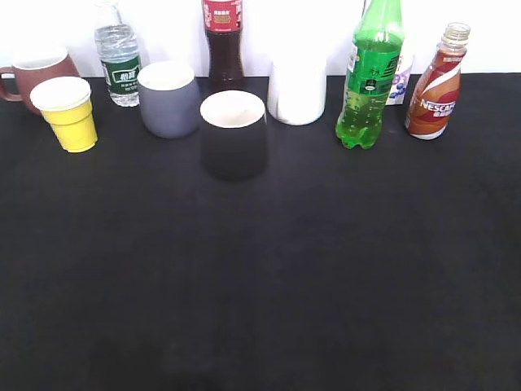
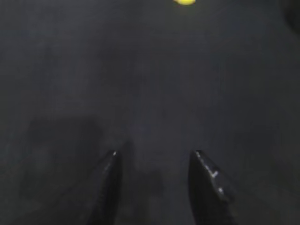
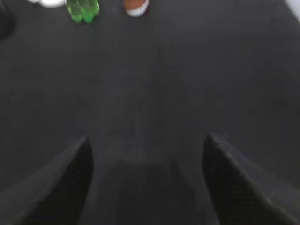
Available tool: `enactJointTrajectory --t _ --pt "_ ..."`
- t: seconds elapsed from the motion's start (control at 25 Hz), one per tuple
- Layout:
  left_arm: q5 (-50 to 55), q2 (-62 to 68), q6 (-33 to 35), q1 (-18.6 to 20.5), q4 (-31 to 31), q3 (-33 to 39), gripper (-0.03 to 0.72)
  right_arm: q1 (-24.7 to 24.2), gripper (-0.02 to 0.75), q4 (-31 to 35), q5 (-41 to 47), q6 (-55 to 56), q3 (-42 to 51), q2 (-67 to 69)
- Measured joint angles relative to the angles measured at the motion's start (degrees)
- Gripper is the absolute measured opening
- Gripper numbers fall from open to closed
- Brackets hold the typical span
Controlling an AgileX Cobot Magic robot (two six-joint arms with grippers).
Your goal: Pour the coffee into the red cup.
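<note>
Coffee (image 1: 435,90) at the bench's (image 1: 326,269) far right corner: smooth, topless, partly full; grip its waist with your released right end effector (image 3: 147,180).

The coffee bottle (image 1: 435,90) was brown and orange with a white swirl. The red cup (image 1: 37,72) was brick red (pale inside). The table (image 1: 260,277) was black.
</note>
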Motion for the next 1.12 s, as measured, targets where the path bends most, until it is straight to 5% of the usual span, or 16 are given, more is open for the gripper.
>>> enactJointTrajectory --t 0.32,1.12 --pt "0.19 -12.71 0.00 0.38 0.00 0.11 0.240 0.00 0.570 0.00 0.00 0.04 0.00 -0.24" --pt "0.19 -12.85 0.00 0.38 0.00 0.17 0.238 0.00 0.570 0.00 -0.05 0.04 0.00 -0.24"
